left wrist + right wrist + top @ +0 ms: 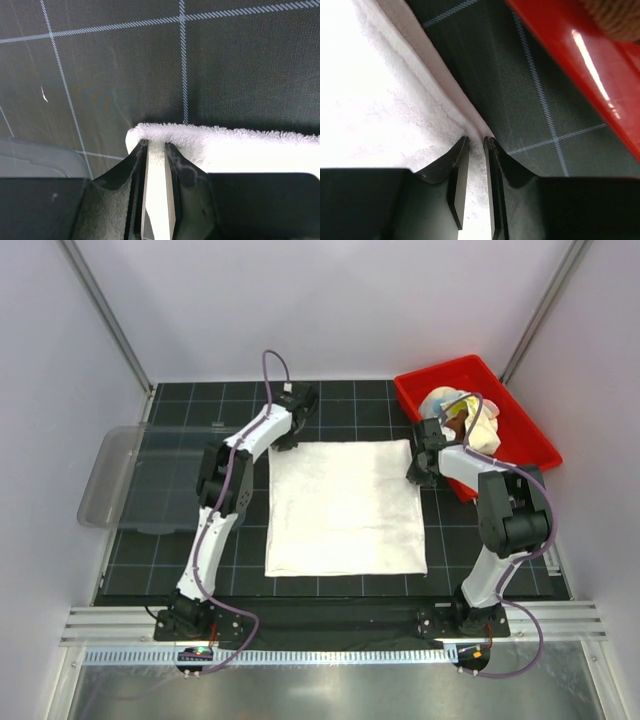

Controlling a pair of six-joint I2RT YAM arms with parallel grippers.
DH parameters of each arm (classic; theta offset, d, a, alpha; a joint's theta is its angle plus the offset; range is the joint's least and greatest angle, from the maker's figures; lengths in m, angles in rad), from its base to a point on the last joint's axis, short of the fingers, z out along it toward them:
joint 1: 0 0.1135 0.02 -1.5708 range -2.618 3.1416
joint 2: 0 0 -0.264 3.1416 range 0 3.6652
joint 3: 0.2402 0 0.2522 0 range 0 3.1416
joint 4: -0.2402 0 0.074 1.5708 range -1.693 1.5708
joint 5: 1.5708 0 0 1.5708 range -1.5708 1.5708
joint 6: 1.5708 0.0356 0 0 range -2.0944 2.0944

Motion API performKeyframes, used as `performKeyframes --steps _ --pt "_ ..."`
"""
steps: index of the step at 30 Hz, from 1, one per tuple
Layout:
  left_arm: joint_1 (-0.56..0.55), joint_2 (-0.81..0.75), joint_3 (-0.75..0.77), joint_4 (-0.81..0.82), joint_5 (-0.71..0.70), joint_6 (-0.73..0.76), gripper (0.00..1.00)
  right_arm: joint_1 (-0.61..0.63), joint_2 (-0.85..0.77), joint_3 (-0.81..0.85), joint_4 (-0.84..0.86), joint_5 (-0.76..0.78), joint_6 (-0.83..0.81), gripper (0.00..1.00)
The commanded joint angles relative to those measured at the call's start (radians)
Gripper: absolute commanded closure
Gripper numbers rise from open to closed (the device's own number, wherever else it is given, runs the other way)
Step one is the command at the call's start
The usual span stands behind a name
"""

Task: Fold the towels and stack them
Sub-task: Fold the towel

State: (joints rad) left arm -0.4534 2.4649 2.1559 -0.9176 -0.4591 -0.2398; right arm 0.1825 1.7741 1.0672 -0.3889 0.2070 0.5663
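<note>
1. Your left fingers (136,162) are drawn almost together, with only a narrow slit between them. They pinch the far-left corner of the cream-white towel (345,505).
2. Your right fingers (452,160) are drawn in nearly as close, but still open around that towel's far-right corner.
3. The towel lies spread flat in the middle of the bench (180,560).
4. The other towels (482,430) sit bunched in the red bin (528,440) at the far-right corner.
5. A clear tray (115,475) overhangs the bench's left edge.
</note>
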Motion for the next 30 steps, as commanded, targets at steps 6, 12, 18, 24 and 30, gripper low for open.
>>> performKeyframes --steps 6,12,18,24,30 --pt "0.016 0.005 0.019 -0.044 0.052 0.020 0.73 -0.015 -0.002 0.023 -0.044 0.091 -0.048 0.73" --pt "0.016 -0.151 0.021 0.019 0.253 0.060 0.61 -0.015 -0.033 0.230 -0.071 -0.183 -0.221 0.58" --pt "0.018 -0.260 0.038 0.037 0.387 0.234 0.50 -0.017 0.151 0.577 -0.264 -0.323 -0.405 0.50" --pt "0.033 -0.304 -0.047 0.023 0.574 0.428 0.45 -0.023 0.318 0.788 -0.425 -0.512 -0.745 0.49" --pt "0.082 -0.215 0.070 -0.068 0.692 0.499 0.44 -0.048 0.380 0.928 -0.533 -0.610 -0.986 0.48"
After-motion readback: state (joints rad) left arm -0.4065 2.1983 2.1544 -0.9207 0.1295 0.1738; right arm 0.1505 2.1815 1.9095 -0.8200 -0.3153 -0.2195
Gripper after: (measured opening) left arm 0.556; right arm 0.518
